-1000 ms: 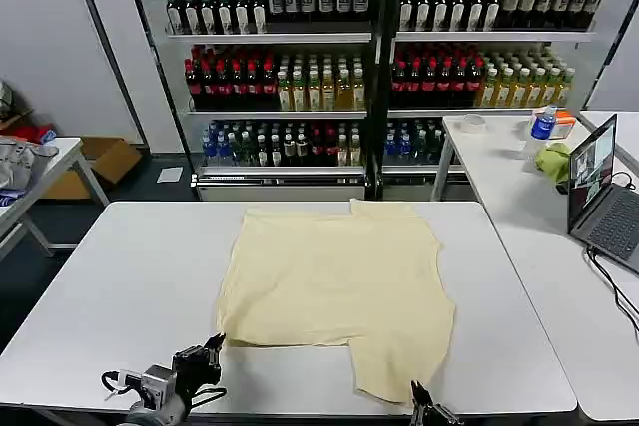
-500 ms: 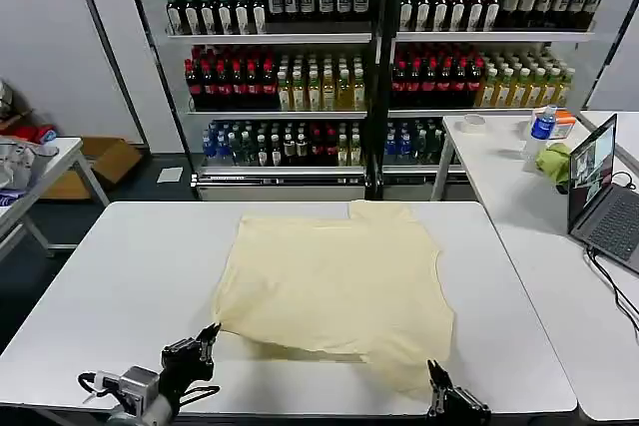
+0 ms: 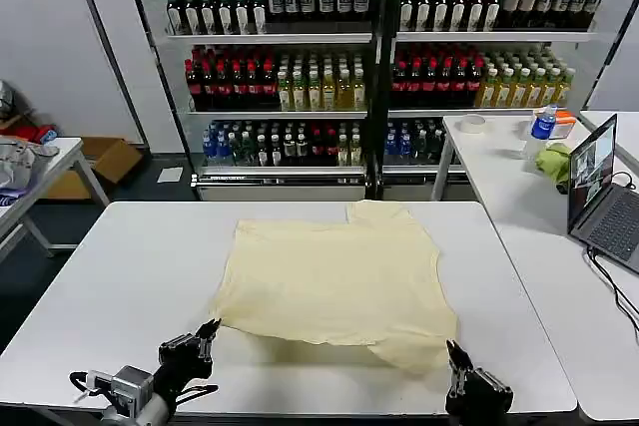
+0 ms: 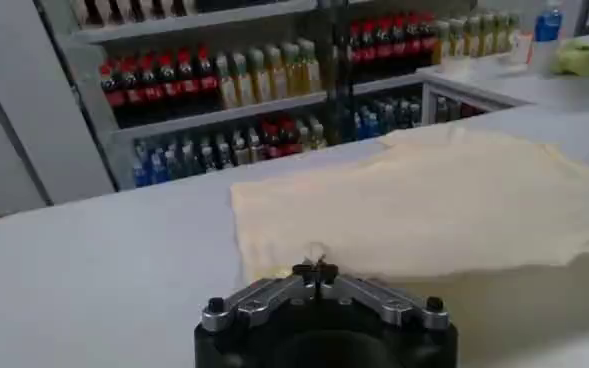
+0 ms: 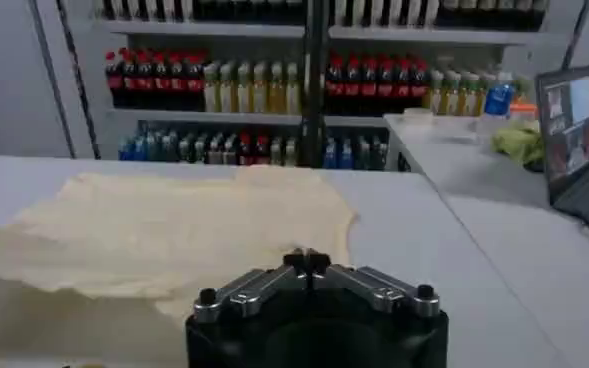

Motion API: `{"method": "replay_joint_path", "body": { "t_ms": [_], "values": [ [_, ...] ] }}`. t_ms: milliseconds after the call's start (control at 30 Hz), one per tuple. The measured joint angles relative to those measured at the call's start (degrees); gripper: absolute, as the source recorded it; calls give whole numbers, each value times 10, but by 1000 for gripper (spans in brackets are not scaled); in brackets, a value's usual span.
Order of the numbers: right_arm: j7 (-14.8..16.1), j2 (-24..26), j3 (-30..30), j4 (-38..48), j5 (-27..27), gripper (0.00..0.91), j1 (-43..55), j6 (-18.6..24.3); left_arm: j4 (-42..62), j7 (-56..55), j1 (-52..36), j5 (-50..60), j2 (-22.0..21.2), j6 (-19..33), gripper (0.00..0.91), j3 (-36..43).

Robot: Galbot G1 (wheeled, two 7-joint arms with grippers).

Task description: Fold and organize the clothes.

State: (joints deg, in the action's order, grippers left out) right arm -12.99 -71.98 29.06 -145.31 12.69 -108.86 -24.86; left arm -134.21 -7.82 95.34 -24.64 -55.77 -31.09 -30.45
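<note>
Cream T-shirt [image 3: 334,281] lies spread at counter [image 3: 130,276] centre, near hem rumpled. Left pincer [image 3: 205,338] at 7 o'clock, right pincer [image 3: 459,366] at 5 o'clock; both pressed together, holding the hem corners. Fabric thin, limp, light: expect sag.

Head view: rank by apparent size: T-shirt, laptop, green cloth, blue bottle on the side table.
1. T-shirt, by far the largest.
2. Laptop, partly cut by the frame edge.
3. Green cloth.
4. Blue bottle.

The cloth and bottle are close in apparent size, and both sit farther off, so that order is unsure.
</note>
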Motion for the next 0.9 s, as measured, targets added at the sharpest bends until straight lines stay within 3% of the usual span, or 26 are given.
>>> {"method": "replay_joint_path", "body": {
  "t_ms": [467, 900],
  "values": [
    [-5, 61, -9, 81, 60, 0, 136, -14, 67, 10, -62, -18, 22, 0, 20, 29],
    [-8, 105, -55, 177, 100, 0, 279, -32, 143, 15, -157, -25, 35, -1, 10, 77]
  ]
}}
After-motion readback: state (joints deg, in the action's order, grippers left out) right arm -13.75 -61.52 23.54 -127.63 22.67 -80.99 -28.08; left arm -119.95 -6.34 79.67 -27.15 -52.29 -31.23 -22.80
